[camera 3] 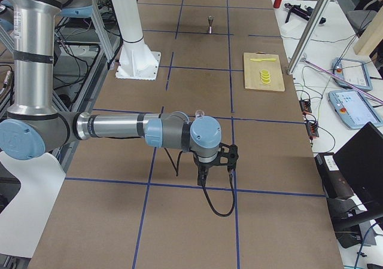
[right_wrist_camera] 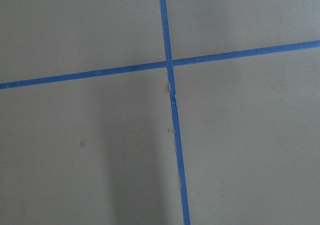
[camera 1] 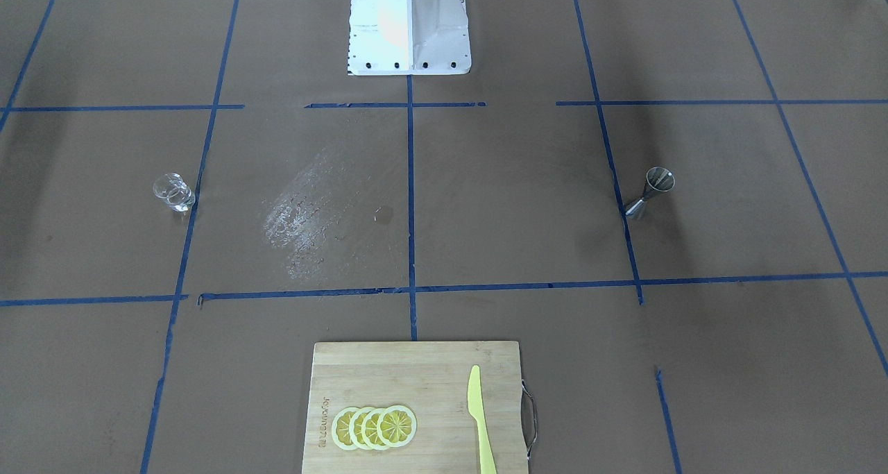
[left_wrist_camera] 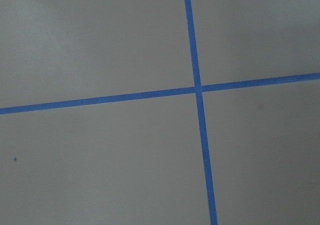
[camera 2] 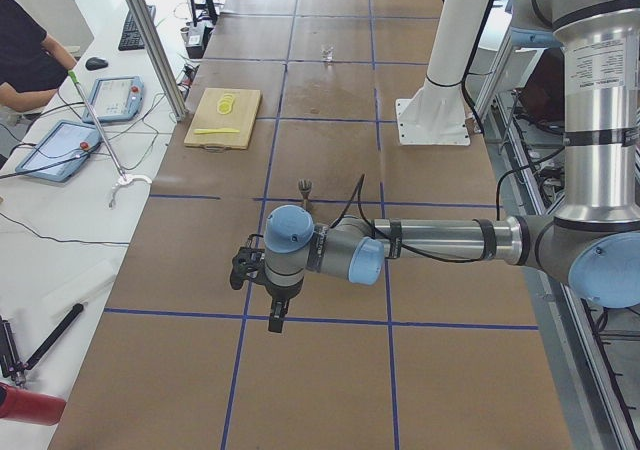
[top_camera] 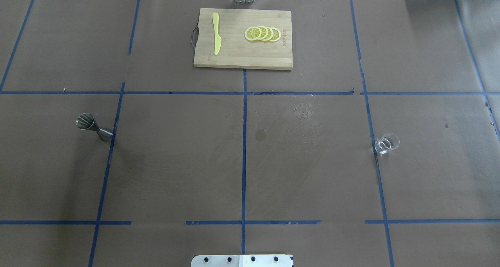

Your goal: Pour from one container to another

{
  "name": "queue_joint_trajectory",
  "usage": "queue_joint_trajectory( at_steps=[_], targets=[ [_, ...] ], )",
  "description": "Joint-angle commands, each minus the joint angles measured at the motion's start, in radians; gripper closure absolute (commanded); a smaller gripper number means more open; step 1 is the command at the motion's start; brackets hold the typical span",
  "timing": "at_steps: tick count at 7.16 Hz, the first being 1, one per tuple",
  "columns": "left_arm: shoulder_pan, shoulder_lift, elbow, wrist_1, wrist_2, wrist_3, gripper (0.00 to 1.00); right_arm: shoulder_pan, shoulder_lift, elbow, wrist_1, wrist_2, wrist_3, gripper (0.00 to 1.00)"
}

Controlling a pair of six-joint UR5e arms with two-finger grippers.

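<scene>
Pouring apparently not begun: glass cup (camera 1: 173,192) and jigger (camera 1: 650,193) stand well apart; left claw (camera 2: 274,322) and right claw (camera 3: 200,179), both wide open, must first grasp them.

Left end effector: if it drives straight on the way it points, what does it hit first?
The left end effector points down; its wrist view shows only the table and a blue tape cross. Likely the table first, near that cross; height unclear.
</scene>
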Motion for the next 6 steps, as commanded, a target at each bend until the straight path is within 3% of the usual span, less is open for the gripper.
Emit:
queue_joint_trajectory(
  at_steps=[1, 3, 6],
  targets=[
    [0.002, 0.000, 0.000, 0.000, 0.000, 0.000, 0.00, 0.000, 0.000, -0.001, 0.000, 0.001, 0.000, 0.00],
    [0.023, -0.006, -0.032, -0.003, 0.000, -0.006, 0.00, 0.000, 0.000, 0.002, -0.002, 0.004, 0.003, 0.00],
    [0.156, -0.009, -0.234, 0.005, 0.000, -0.041, 0.00, 0.000, 0.009, 0.008, -0.002, 0.010, 0.002, 0.00]
  ],
)
